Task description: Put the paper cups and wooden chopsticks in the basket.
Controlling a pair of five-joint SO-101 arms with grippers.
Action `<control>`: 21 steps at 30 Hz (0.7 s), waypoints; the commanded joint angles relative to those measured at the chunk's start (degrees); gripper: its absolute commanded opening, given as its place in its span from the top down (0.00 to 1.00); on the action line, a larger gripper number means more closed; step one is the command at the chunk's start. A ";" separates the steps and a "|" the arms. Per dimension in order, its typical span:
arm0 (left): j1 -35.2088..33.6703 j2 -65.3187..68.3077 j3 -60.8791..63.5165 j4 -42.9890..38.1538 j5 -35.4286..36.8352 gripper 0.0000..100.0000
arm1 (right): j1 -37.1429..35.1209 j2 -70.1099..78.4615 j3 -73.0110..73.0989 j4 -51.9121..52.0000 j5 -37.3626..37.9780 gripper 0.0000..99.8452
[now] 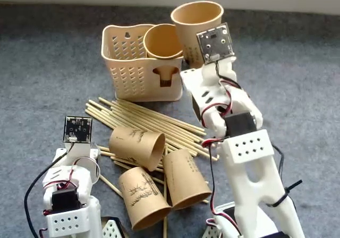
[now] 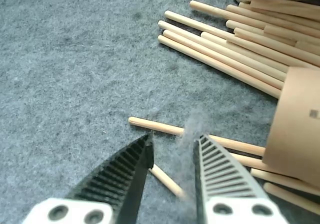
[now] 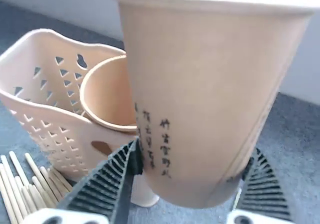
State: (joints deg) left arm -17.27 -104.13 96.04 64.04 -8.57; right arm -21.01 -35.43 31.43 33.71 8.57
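Note:
My right gripper (image 1: pixel 195 52) is shut on a tan paper cup (image 1: pixel 197 30), held upright just right of the beige perforated basket (image 1: pixel 129 68). The same held cup (image 3: pixel 200 99) sits between the right gripper (image 3: pixel 192 176) jaws. Another cup (image 1: pixel 162 41) stands inside the basket (image 3: pixel 40 89). Three more cups lie on the carpet: one (image 1: pixel 137 146), one (image 1: pixel 142 197) and one (image 1: pixel 185 178). Wooden chopsticks (image 1: pixel 151 124) are spread under them. My left gripper (image 2: pixel 172 156) hangs open low over loose chopsticks (image 2: pixel 220 49), beside a lying cup (image 2: pixel 297 129).
Grey carpet (image 1: pixel 48 73) covers the whole surface, with free room left of the basket and along the right side. A pale wall runs along the back edge.

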 commanded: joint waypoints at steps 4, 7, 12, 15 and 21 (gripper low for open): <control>-0.22 -0.31 1.10 -0.79 -0.44 0.86 | -3.74 0.22 -2.42 -9.54 -0.88 0.77; -0.22 -0.31 1.10 -0.79 -0.44 0.86 | -5.05 0.31 -2.42 -14.73 -0.88 0.77; -0.22 -0.31 1.10 -0.70 -0.44 0.86 | -5.76 2.77 -2.68 -17.89 -0.88 0.77; -0.22 -0.13 1.10 2.64 -0.35 0.86 | -5.76 7.34 -2.77 -17.89 -0.88 0.77; -0.40 -0.22 1.10 9.49 -0.09 0.86 | -5.58 12.44 -2.86 -21.67 -0.88 0.77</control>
State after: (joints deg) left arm -17.27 -104.13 96.04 71.78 -8.57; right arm -26.20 -23.38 31.34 14.99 8.31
